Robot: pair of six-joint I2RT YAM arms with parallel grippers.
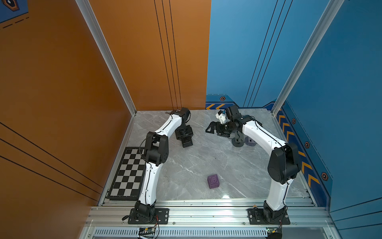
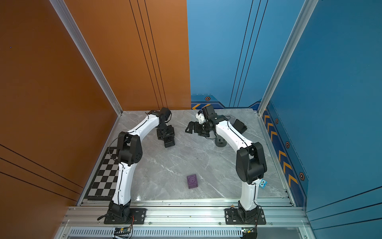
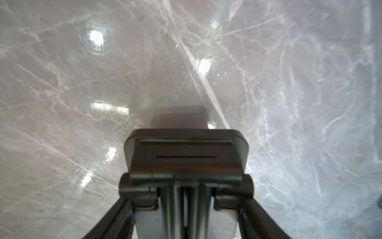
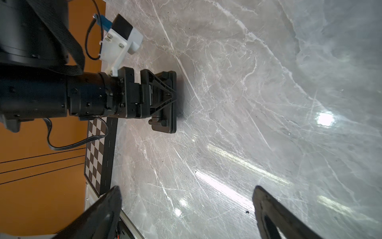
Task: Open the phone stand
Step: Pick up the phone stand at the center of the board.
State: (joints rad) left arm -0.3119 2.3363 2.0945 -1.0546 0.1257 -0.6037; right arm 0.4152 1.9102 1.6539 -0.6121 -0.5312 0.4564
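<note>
Left gripper (image 3: 187, 198) seemingly around phone stand (image 3: 186, 153).

This is a robot lab, a test booth built for robots to work in. The walls are flat painted boards, an orange wall (image 1: 62, 82) and a blue wall (image 1: 237, 51), held up by shiny metal posts (image 1: 107, 55). Yellow arrow marks (image 1: 289, 134) run low along the blue side. A gray stone-look surface (image 1: 196, 161) fills the middle. Two white and black robot arms, the left arm (image 1: 153, 165) and the right arm (image 1: 277, 165), are bolted to a metal rail (image 1: 206, 215) at the front. A black and white checkerboard (image 1: 129, 173) lies at the edge. Loose wires and a small circuit board (image 1: 147, 229) sit below the rail.
</note>
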